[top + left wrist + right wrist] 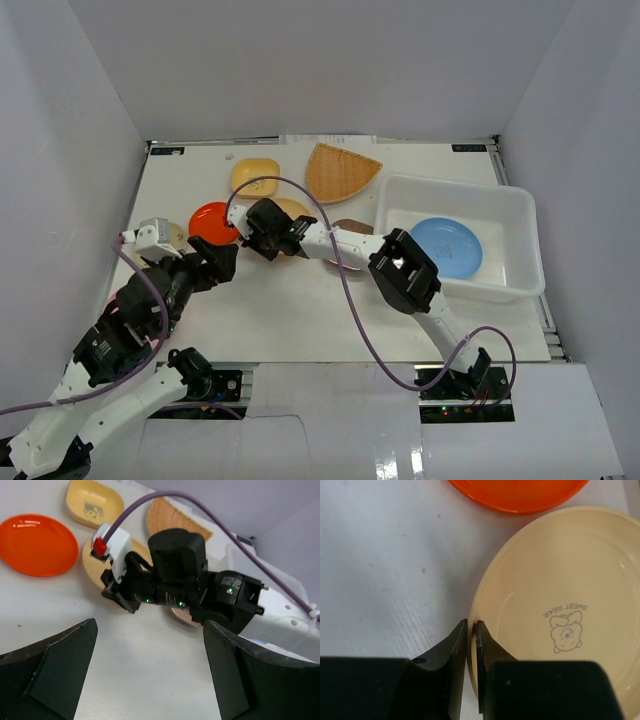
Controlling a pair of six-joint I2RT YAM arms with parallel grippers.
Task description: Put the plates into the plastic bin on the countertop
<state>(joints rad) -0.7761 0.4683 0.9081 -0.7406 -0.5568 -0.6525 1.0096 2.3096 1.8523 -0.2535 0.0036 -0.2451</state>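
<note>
One blue plate [445,247] lay flat inside the translucent white bin [455,183], which stood at the right side of the white bench [300,310]. At least six more plates sat out on the bench, left of the bin, among them one orange-red plate [208,222], one cream plate [560,605], one yellow rounded-square plate [255,177], one woven fan plate [342,170] and one brown plate [352,227], the last mostly hidden under the right arm. The cream plate lay just beside the orange-red one and carried a small bear's face with the words "SWEET BEAR". The yellow one had a dark print I could not read. Of the two pincers, the right pincer [471,627] was closed to a thin slit on the cream plate's rim, one finger outside and one inside. The left pincer [150,630] hung near it, spread wide with nothing between its fingers.
</note>
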